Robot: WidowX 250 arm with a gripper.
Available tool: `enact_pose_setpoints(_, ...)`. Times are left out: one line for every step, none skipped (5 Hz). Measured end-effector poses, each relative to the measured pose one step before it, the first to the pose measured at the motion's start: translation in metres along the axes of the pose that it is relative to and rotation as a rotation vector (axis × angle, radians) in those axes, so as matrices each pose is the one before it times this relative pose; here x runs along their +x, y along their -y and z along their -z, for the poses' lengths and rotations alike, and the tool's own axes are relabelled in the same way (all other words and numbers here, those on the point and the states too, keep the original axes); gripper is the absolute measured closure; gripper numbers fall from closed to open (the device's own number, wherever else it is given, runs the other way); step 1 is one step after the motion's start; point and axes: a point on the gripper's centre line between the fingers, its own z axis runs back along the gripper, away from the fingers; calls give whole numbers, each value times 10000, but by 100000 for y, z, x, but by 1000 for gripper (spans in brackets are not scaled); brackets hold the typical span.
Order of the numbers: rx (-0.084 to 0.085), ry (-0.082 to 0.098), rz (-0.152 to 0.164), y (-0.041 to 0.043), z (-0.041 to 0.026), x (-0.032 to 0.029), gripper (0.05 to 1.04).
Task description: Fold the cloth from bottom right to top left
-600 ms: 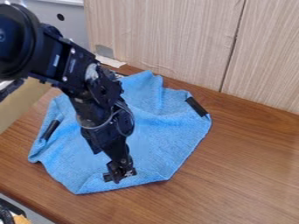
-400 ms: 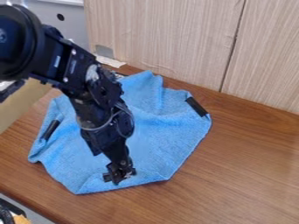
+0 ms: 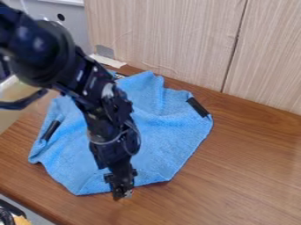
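Blue cloth (image 3: 167, 143) lies wrinkled on the wooden table (image 3: 235, 176), a black strip (image 3: 198, 107) along its right side. The robot arm (image 3: 88, 88) slants down across it from the upper left, steepening toward the gripper (image 3: 122, 190), which points down at the cloth's near edge; its opening and any hold I cannot tell.

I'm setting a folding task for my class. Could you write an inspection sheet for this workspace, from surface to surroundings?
Surface: brown wood-grain table.
Job's things: blue cloth, rumpled, black strips near its left and right edges.
Clutter: white slip by the wall; orange and black item, bottom-left corner.
Gripper: tool at the cloth's near edge.
Cables: thin loop on the arm.
Surroundings: pale wood-grain wall behind.
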Motion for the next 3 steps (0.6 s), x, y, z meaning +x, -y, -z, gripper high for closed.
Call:
enact_pose_setpoints(-128, -210, 437, 122, 979, 242, 83)
enact_pose_setpoints(-51, -278, 306, 208, 760, 193, 121)
enact_pose_setpoints(105, -204, 122, -3, 417, 132, 398)
